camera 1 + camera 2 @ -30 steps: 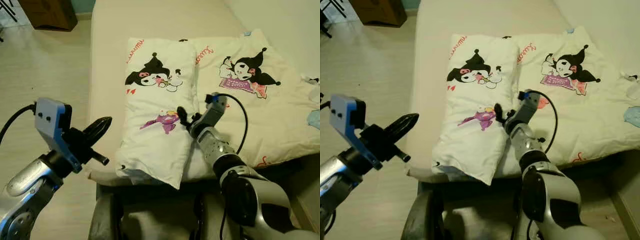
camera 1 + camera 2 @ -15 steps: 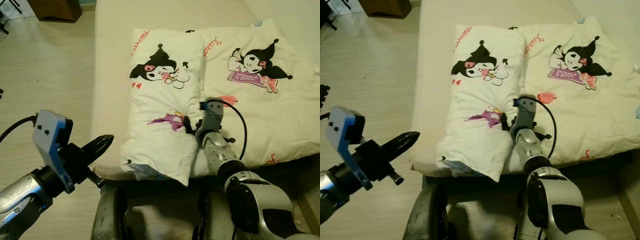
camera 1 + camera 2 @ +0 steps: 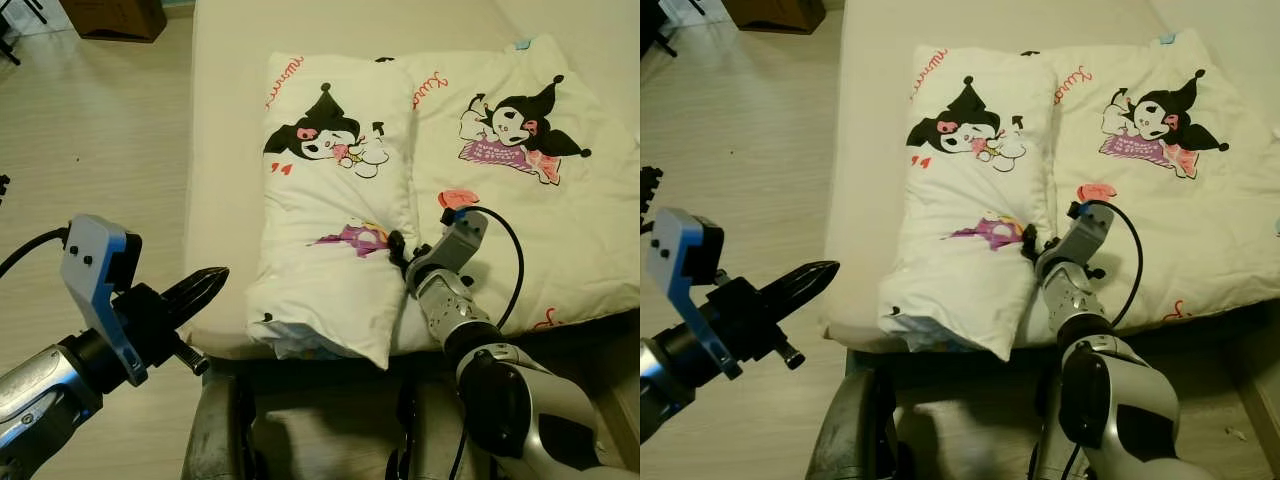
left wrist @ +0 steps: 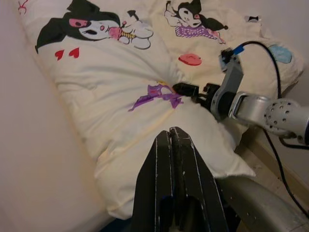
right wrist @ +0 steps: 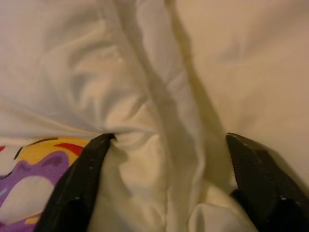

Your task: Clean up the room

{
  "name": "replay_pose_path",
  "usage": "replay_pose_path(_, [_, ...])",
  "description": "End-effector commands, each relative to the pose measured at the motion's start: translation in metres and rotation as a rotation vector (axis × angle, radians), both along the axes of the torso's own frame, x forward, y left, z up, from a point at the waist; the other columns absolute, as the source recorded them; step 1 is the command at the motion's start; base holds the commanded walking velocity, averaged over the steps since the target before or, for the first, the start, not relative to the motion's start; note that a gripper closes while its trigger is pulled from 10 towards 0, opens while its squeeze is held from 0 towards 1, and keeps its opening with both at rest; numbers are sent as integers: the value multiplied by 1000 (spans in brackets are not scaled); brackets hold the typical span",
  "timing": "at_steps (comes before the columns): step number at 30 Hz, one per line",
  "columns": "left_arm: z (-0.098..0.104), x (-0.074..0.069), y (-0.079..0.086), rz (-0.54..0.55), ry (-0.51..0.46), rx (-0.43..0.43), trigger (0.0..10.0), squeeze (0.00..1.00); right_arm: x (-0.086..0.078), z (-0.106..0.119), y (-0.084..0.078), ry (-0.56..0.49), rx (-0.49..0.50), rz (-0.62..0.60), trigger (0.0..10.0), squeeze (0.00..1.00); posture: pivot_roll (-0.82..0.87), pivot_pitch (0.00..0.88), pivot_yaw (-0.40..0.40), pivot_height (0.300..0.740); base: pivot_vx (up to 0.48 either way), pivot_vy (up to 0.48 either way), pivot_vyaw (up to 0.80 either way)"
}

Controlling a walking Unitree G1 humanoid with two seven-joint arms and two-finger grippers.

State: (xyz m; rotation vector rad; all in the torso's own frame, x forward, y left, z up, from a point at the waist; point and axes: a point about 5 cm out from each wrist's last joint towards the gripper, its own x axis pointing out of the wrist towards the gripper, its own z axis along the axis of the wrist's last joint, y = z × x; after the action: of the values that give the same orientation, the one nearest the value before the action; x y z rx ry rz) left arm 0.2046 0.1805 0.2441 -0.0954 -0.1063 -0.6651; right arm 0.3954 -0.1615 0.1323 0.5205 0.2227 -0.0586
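A white pillow printed with a black cartoon figure lies along the bed, its near corner hanging over the front edge. Beside it on the right lies a second cushion with the same print. My right gripper rests at the first pillow's right edge, near a purple print. In the right wrist view its open fingers straddle a fold of pillow fabric. My left gripper hangs shut in the air left of the bed's near corner, holding nothing; in the left wrist view it points toward the pillow.
The cream mattress runs away from me, with pale wood floor on its left. A brown cabinet stands at the far left. My own dark lower body stands against the bed's front edge.
The head camera has shifted, so the bed sits a little differently in view. My right wrist has leaned to the right while its fingertips stayed at the pillow's edge. The left gripper has sunk slightly.
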Motion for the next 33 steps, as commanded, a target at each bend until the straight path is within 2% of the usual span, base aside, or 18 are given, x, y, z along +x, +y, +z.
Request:
replay_pose_path(1, [-4, 0, -1, -21, 30, 1, 10000, 0, -6, -16, 18, 62, 13, 94, 4941, 0, 265, 378, 67, 553, 0, 0, 0])
replay_pose_path(2, [-4, 0, -1, -21, 30, 1, 10000, 0, -6, -16, 18, 62, 13, 94, 4941, 0, 265, 378, 67, 553, 0, 0, 0])
replay_pose_path(3, [-4, 1, -1, -21, 32, -1, 10000, 0, -6, -16, 27, 55, 20, 141, 0, 0, 265, 382, 68, 553, 0, 0, 0])
replay_pose_path(4, [-4, 1, -1, -21, 32, -1, 10000, 0, -6, -16, 27, 55, 20, 141, 0, 0, 265, 382, 68, 553, 0, 0, 0])
replay_pose_path(6, [-4, 2, -2, -25, 37, -4, 10000, 0, -6, -15, 40, 42, 43, 193, 0, 0, 263, 381, 68, 553, 0, 0, 0])
replay_pose_path(8, [-4, 3, -1, -16, 35, -2, 10000, 0, -6, -14, 44, 38, 53, 196, 0, 0, 263, 382, 66, 553, 0, 0, 0])
replay_pose_path(18, [-1, 9, 7, 31, 21, -6, 10000, 0, -2, -6, 36, 14, 83, 129, 0, 0, 256, 380, 64, 553, 0, 0, 0])
replay_pose_path(22, [0, 10, 7, 29, 16, -3, 10000, 0, 0, 0, 39, -12, 44, 148, 0, 0, 246, 380, 64, 553, 0, 0, 0])
replay_pose_path(23, [1, 11, 6, 25, 11, -2, 10000, 0, 1, 4, 47, -33, -10, 193, 0, 0, 246, 380, 64, 553, 0, 0, 0])
replay_pose_path(24, [1, 11, 6, 25, 11, -2, 10000, 0, 1, 4, 47, -33, -10, 193, 0, 0, 246, 380, 64, 553, 0, 0, 0])
replay_pose_path(25, [2, 12, 6, 22, 3, -1, 10000, 0, 2, 10, 60, -63, -62, 251, 0, 0, 236, 377, 63, 553, 0, 0, 0])
replay_pose_path(26, [2, 12, 6, 22, 3, -1, 10000, 0, 2, 10, 60, -63, -62, 251, 0, 0, 236, 377, 63, 553, 0, 0, 0])
replay_pose_path(28, [5, 15, 7, 22, -13, -1, 10000, 0, 2, 20, 83, -115, -120, 343, 0, 0, 231, 375, 58, 553, 0, 0, 0])
replay_pose_path(29, [7, 16, 7, 23, -22, -3, 10000, 0, 2, 25, 96, -140, -132, 382, 0, 0, 228, 373, 55, 553, 0, 0, 0])
replay_pose_path(30, [7, 16, 7, 23, -22, -3, 10000, 0, 2, 25, 96, -140, -132, 382, 0, 0, 228, 373, 55, 553, 0, 0, 0])
replay_pose_path(32, [10, 17, 7, 22, -35, -8, 10000, 0, 0, 33, 116, -183, -158, 453, 0, 0, 228, 373, 55, 553, 0, 0, 0])
replay_pose_path(33, [10, 17, 7, 22, -35, -8, 10000, 0, 0, 33, 116, -183, -158, 453, 0, 0, 228, 373, 55, 553, 0, 0, 0])
